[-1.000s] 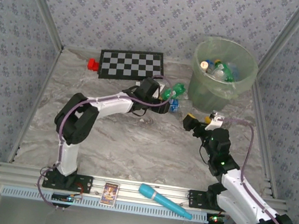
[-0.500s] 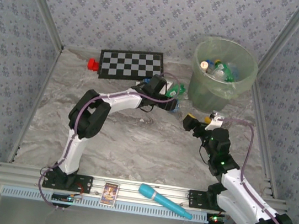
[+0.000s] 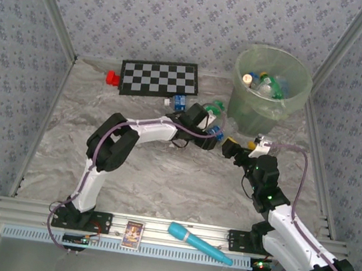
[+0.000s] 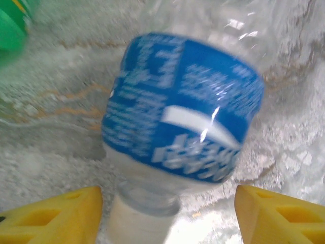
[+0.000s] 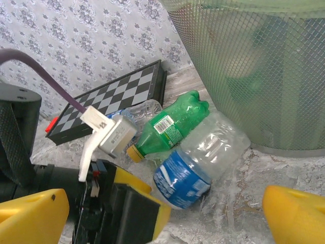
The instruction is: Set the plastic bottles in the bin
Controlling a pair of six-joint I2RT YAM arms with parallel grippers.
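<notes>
Marble table (image 3: 162,173); overhead, bottles (image 3: 266,85) inside bin (image 3: 250,115)

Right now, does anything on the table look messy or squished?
Yes. A green bottle and a clear bottle with a blue label lie tipped on their sides on the table, right beside the bin instead of inside it. The clear one looks crumpled. A turquoise tube also lies slanted across the front rail.

Floral wallpaper walls (image 3: 184,15), marbled tabletop (image 3: 162,173)
</notes>
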